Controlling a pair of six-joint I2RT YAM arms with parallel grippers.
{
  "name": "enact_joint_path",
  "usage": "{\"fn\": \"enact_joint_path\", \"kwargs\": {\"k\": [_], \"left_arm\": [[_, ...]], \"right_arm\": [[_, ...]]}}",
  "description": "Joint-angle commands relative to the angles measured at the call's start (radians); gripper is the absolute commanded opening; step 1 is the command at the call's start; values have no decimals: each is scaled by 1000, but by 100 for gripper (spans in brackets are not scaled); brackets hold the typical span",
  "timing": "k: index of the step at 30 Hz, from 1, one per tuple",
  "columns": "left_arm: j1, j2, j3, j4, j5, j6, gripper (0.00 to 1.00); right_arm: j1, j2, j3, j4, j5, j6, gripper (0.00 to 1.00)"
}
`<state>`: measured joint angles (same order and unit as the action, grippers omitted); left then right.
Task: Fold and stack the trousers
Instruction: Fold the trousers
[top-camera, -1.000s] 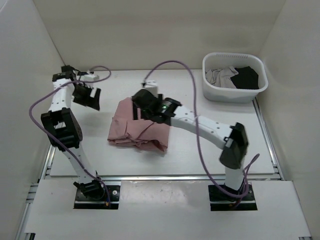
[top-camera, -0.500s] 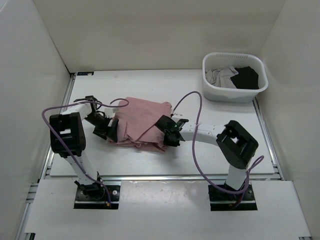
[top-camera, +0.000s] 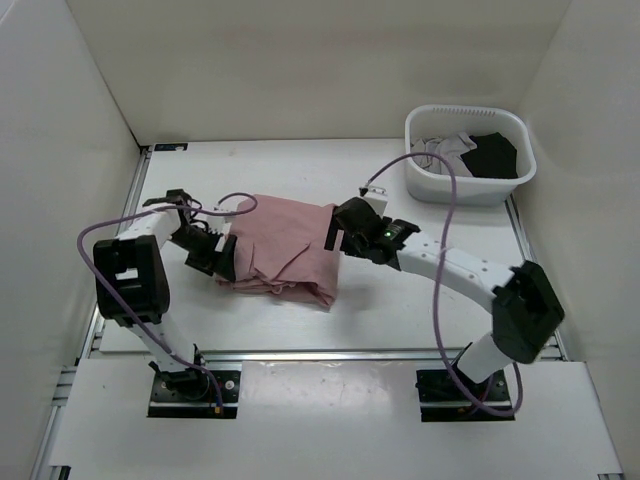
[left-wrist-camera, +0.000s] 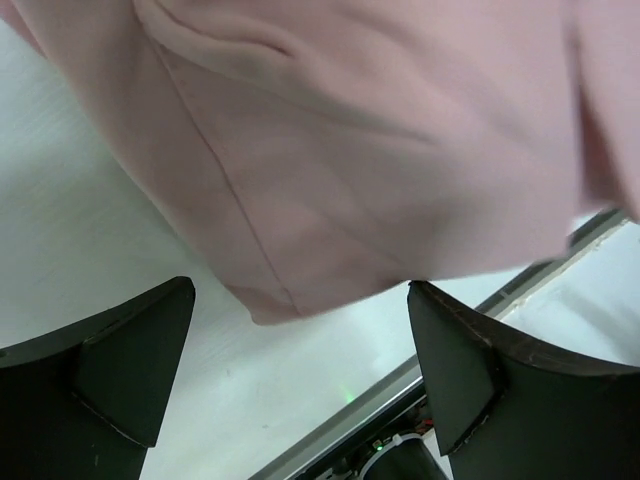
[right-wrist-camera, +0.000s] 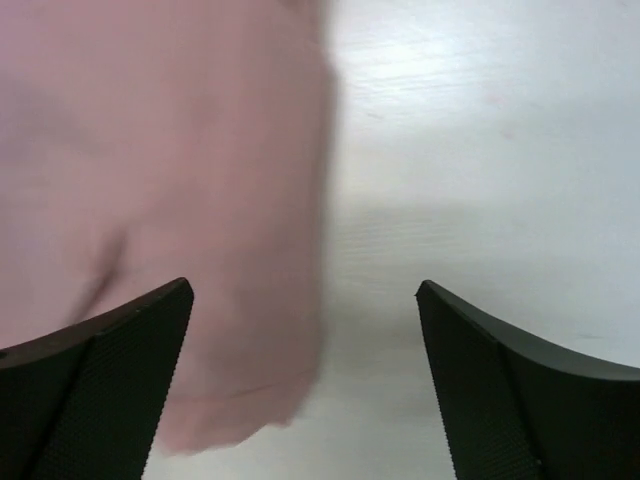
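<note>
Trousers (top-camera: 285, 245) look folded into a bundle mid-frame, left gripper (top-camera: 214, 256) and right gripper (top-camera: 338, 228) both open alongside, final stacking probably left

Plain dusty-pink trousers (top-camera: 285, 245) lie on a white tabletop (top-camera: 420, 295). In the upper right of the frame, a white basket (top-camera: 455, 188) holds a grey garment (top-camera: 443, 150) and a black garment (top-camera: 492, 155). The left arm (top-camera: 150, 224) and right arm (top-camera: 450, 265) are white with black joints, and their cables (top-camera: 437, 310) are purple.
</note>
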<state>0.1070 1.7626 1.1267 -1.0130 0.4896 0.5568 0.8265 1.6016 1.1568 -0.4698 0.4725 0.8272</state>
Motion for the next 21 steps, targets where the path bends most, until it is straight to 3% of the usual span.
{"fn": "enact_joint_path", "kwargs": {"k": [1,3,7,9,11,12,14,15,16,21], "left_arm": [[2,-110,65,-18,56,-3,100],[17,-111,155,-30,41,-12,100],[57,-83,274,-68,-43,-21,100],[86,-74,285,-68,-52,-21,100],[105,-74,285,-78,-63,-21,100],[123,-74,275,-78,-63,-21,100],[141,-87,275,-90,-63,-21,100],[160,-87,275,-90,-72,-12,100],[160,-97,275,-90,-72,-12,100],[169,-106,265,-101,-63,-12,100]], "right_arm": [[22,-118,-34,159,-64,-11,99],[13,-105,-98,263,-127,82,99],[13,93,-88,307,-286,165,99],[13,188,-101,396,-386,188,94],[13,228,-91,340,-387,265,83],[13,210,-106,268,-344,307,64],[13,137,-172,267,-244,375,48],[2,62,-207,222,-144,375,26],[-9,38,-207,189,-118,357,20],[-128,84,-51,51,-193,83,18]]}}
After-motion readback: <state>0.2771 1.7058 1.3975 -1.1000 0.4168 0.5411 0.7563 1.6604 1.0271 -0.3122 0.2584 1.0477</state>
